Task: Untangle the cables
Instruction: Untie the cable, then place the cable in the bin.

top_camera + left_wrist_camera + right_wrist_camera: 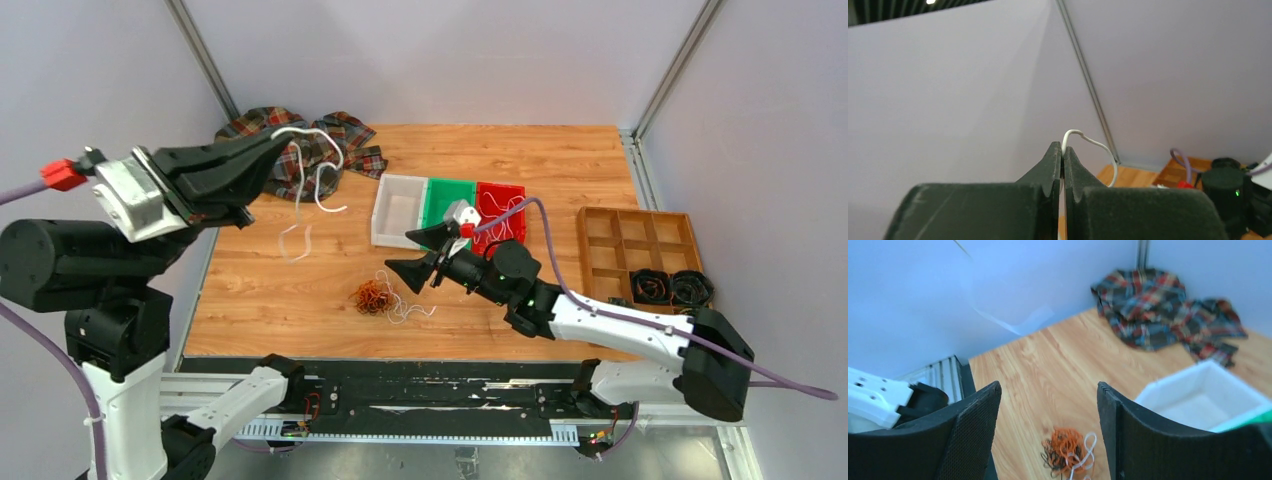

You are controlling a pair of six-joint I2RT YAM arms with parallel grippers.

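The left gripper (1063,153) pinches a white cable (1094,143) aloft; the right gripper (1048,390) is spread wide, empty, near the tangle (1068,452).

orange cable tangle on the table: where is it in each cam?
Top external: the orange tangle lies left of centre on the table, below-left of the white bin.
Left wrist: not in it; only the wall and the white cable pinched in the left gripper.
Right wrist: bottom centre.
Shared landmark: plaid cloth, top left in the top view, top right in the right wrist view; absent from the left wrist view.
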